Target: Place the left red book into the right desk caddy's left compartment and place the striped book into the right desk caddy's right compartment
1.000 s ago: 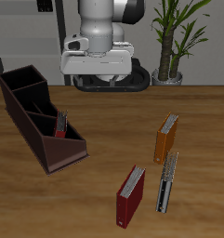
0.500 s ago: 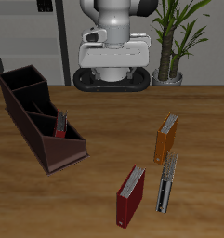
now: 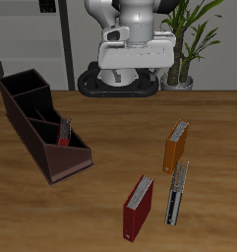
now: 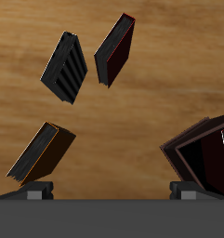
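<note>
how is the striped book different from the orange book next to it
The striped book is slimmer than the orange book, with fine black, grey and white stripes instead of a plain orange cover. It sits nearer the table's front edge; the orange book is farther back. Both rest on the wooden table outside the caddy.

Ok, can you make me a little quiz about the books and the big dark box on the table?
1. True or false: the striped book is already inside the caddy.
2. How many books lie on the table outside the caddy? A) one B) three C) five
3. Fill in the gap: the book next to the striped book, a little farther from the table's front edge, is coloured ____.

Key:
1. False, it lies on the table.
2. B
3. Orange: it is the orange book.
</note>
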Available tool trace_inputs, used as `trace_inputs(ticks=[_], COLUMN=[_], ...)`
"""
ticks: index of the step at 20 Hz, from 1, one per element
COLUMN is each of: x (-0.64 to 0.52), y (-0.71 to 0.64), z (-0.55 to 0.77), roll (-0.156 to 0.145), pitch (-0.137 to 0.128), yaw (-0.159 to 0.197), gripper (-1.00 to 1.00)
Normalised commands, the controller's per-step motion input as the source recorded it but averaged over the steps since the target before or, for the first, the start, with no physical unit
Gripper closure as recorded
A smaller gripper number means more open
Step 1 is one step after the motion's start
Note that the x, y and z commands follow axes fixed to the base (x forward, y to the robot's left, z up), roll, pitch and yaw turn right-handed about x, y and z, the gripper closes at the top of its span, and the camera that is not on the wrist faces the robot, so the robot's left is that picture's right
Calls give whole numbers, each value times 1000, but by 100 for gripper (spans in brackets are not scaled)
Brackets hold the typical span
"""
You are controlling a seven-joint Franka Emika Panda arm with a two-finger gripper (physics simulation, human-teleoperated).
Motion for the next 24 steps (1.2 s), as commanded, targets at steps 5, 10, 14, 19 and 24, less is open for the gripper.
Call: trace_inputs(ticks=[5, 10, 14, 19, 24], x=[151, 192, 192, 245, 154], y=[347, 181, 60, 260, 309], z=[60, 8, 61, -7, 30], roll=[33, -15, -37, -7, 18], pitch=[-3, 7, 0, 0, -1], yaw=[10, -19, -32, -12, 4], gripper=[-100, -100, -100, -100, -100])
